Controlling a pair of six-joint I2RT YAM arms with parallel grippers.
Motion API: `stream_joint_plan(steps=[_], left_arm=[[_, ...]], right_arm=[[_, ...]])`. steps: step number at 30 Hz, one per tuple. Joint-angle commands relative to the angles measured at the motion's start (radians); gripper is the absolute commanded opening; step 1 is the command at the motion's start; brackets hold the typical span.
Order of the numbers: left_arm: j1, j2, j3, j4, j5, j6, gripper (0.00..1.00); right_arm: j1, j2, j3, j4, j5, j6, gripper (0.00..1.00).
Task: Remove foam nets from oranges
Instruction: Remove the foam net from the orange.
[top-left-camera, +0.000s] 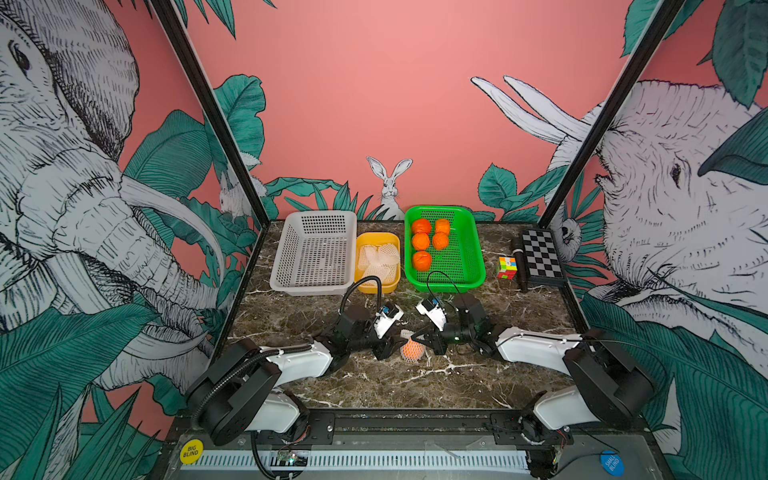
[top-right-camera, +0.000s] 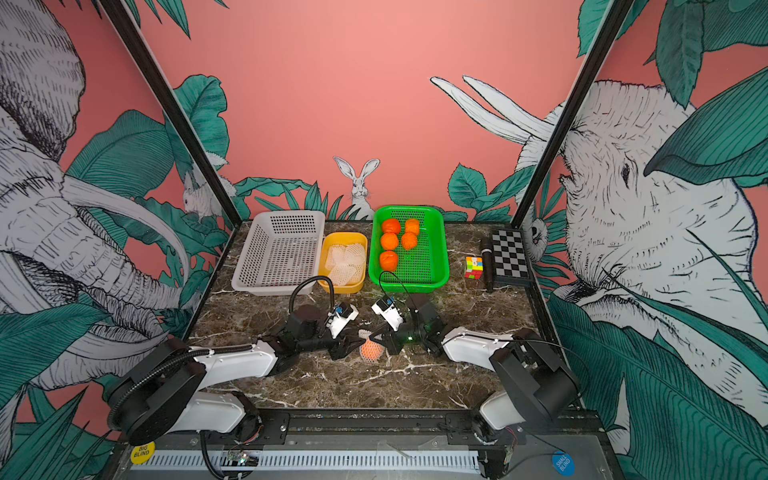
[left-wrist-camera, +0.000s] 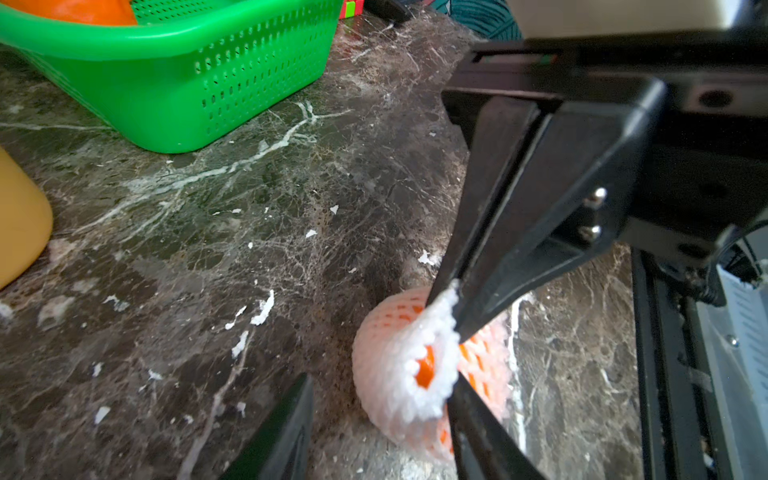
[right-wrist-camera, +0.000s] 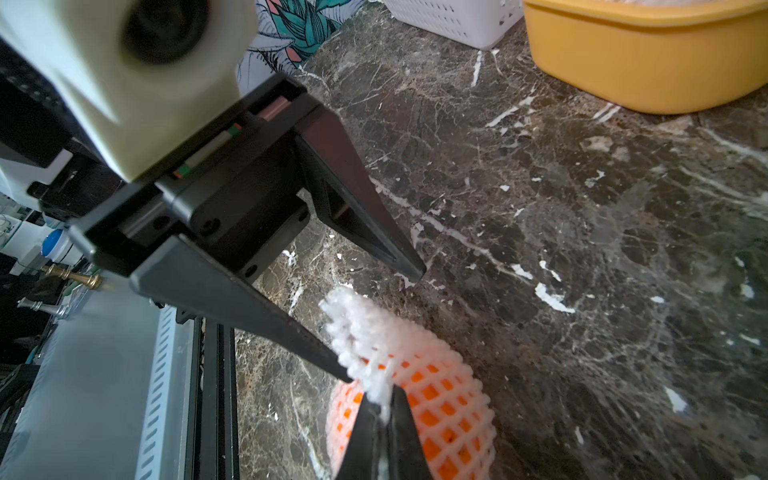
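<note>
Step in hand: getting a second grip on the net (left-wrist-camera: 399, 345). This looked like the last wrapped orange (left-wrist-camera: 424, 368). It lay on the worktop (top-left-camera: 415, 386) near the front middle, between the two arms and well apart from the baskets.

Right gripper (left-wrist-camera: 451, 309): jaws together, clamped on a pinch of the net's frilled rim, foam only, no fruit in the bite. Left gripper (right-wrist-camera: 381, 325): jaws apart with the rim between them. One jaw touched the foam near the right's pinch and the other was clear of it. Couldn't tell whether the touching jaw sat inside the mouth or only against the outside; the wrist views were too tight.

To do it well, the left should bite rim only, across the small mouth from the right's pinch. Keep it shallow so the peel isn't nipped. Then draw the two pinches apart and back over the fruit, low to the worktop, so the orange slips out without rolling far. Pull slowly; foam this thin would likely tear if yanked.

The net looked white and soft, its diamond mesh stretched tight over the fruit. Orange showed through the holes and the open mouth, and the loose end was bunched and frilly. Five bare oranges (top-left-camera: 421, 241) sat in the green basket (top-left-camera: 465, 266), with spent nets (top-left-camera: 378, 262) in the yellow tub (top-left-camera: 378, 237).
</note>
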Motion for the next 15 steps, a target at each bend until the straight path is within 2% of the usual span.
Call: stream_joint_plan(steps=[1,3,5,7,9,12,15], left_arm=[[-0.005,0.005,0.036,-0.001,0.052,0.044,0.41],[-0.004,0.003,0.043,-0.021,0.056,0.05,0.33],[-0.004,-0.005,0.043,-0.028,0.058,0.049,0.22],[-0.004,-0.015,0.047,-0.041,0.056,0.042,0.11],[-0.004,-0.02,0.049,-0.048,0.059,0.035,0.03],[-0.004,-0.021,0.048,-0.048,0.068,0.019,0.0],[-0.004,-0.029,0.043,-0.042,0.081,0.01,0.0]], right_arm=[[0.002,0.002,0.02,0.004,-0.015,-0.014,0.05],[0.002,-0.006,0.025,-0.012,-0.009,-0.02,0.11],[0.002,-0.022,0.026,-0.036,0.003,-0.03,0.23],[0.002,-0.047,0.029,-0.071,0.025,-0.043,0.41],[0.002,-0.082,0.033,-0.113,0.05,-0.066,0.51],[0.002,-0.147,0.013,-0.165,0.087,-0.116,0.62],[0.002,-0.209,-0.05,-0.153,0.138,-0.169,0.68]])
